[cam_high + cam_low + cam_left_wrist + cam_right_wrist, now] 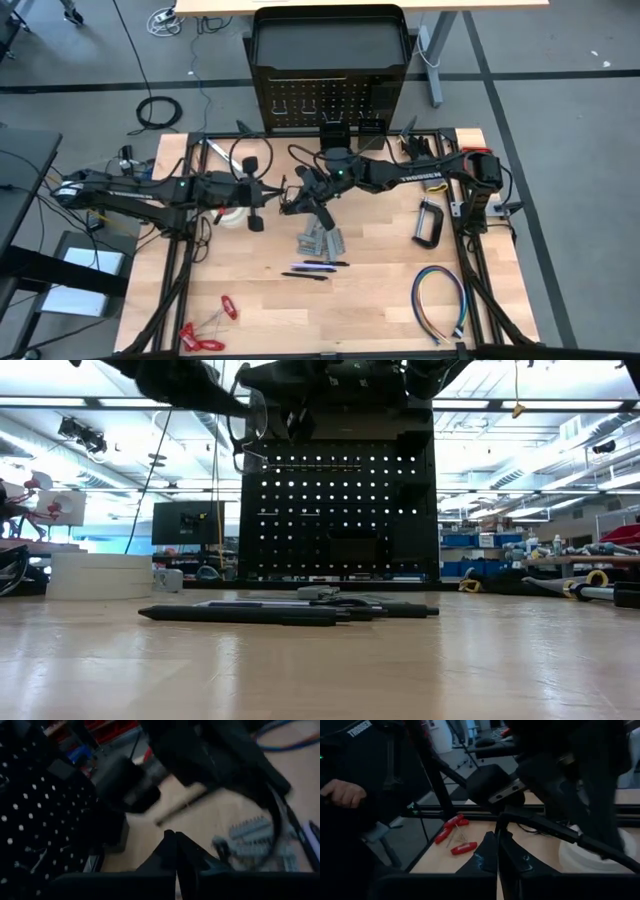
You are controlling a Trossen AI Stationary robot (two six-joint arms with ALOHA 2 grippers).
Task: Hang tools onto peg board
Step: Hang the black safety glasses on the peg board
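Observation:
The black peg board [330, 100] stands upright at the table's far edge. Both arms meet above the table's middle, in front of it. My right gripper [497, 840] is shut on a pair of black-framed glasses, held close to my left gripper [268, 192]. My left gripper's fingers [170, 845] are shut, and nothing shows between them. On the table lie grey metal pieces [320, 240], dark pens [315, 268], a white tape roll [232, 215], a black C-clamp [430, 222] and red-handled tools [205, 335]. My right gripper pinches the black-framed glasses between its two fingertips. It comes at the glasses about level, from the table's right. The glasses are lifted clear of the table and end near my left gripper's fingertips. In the low view the glasses hang high above the tabletop.
A multicoloured wire loop [440, 300] lies at the near right. The arms' black frame posts [180, 250] run along both sides of the table. A person's hand [342, 792] shows beyond the table's near edge. Bare wood lies along the near edge between the red tools and the wire loop.

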